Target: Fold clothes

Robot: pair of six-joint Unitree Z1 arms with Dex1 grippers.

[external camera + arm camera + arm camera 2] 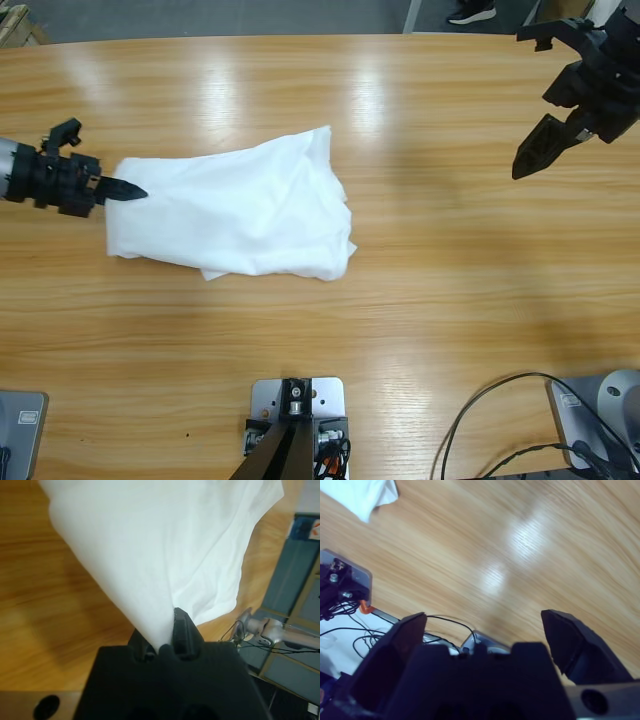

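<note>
- T-shirt (235,212) is lying crumpled in a rough folded heap on the table (420,300), a bit left of the middle.
- Left gripper (122,189) comes in slanting down from the left edge and its tip sits right at the shirt's left end.
- From the left wrist cam, that gripper (170,637) has its jaws pinched together on a bunched point of the white cloth (165,545), which fans out wide from the jaws across the wood.
- Shirt's right side looks doubled over with a loose rumpled edge; can't really tell which part is sleeve or hem from here.
- Right gripper (545,145) is up in the far right corner, raised off the table and well apart from the shirt.
- In its own wrist cam the right gripper (485,630) has its jaws spread wide with nothing between them, just bare wood under it, and a corner of the shirt (365,495) peeking in at the top left.
</note>
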